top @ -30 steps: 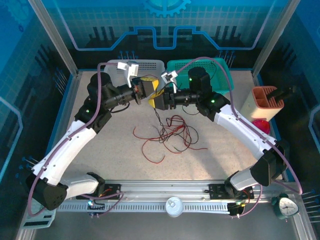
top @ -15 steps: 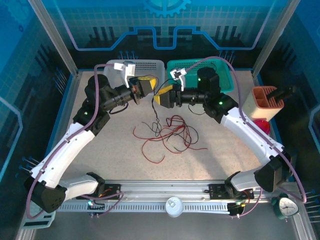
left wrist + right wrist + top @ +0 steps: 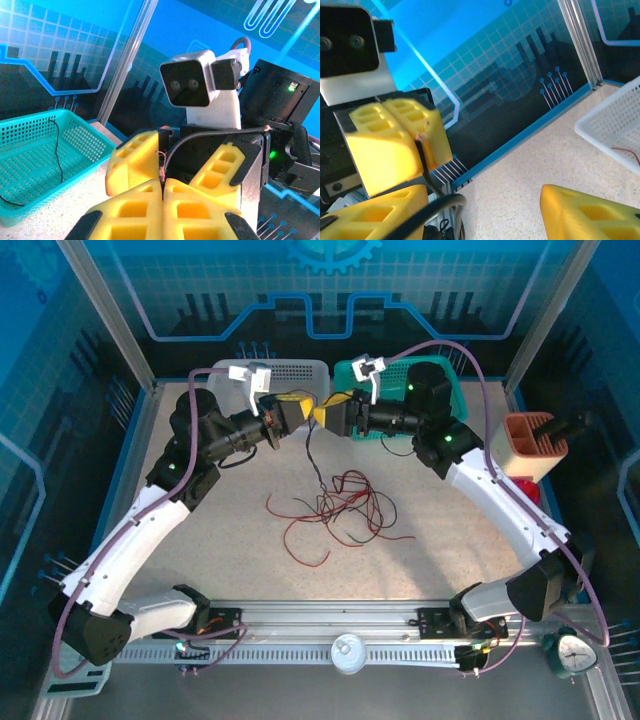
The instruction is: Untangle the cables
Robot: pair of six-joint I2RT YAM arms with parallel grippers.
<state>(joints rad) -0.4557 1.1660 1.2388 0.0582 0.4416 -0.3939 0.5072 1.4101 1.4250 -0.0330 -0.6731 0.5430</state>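
Speckled beige counter (image 3: 240, 550), fenced by aluminium posts (image 3: 105, 315) and blue printed panels (image 3: 320, 290). At the far edge, side by side, a white mesh basket (image 3: 300, 370) and a teal mesh basket (image 3: 395, 371). Near the right edge, an upright orange slotted holder (image 3: 533, 445) with a dark handle (image 3: 568, 424) sticking out to the right. Just in front of it, something red (image 3: 526, 491), partly hidden. Along the near edge, a slotted metal rail (image 3: 300, 628), with a small white round lid (image 3: 349, 652) at mid-length. In the near right corner, a small clock (image 3: 572, 652) with a white dial.

Bright, even light; left hand (image 3: 417, 142) blurred up close.
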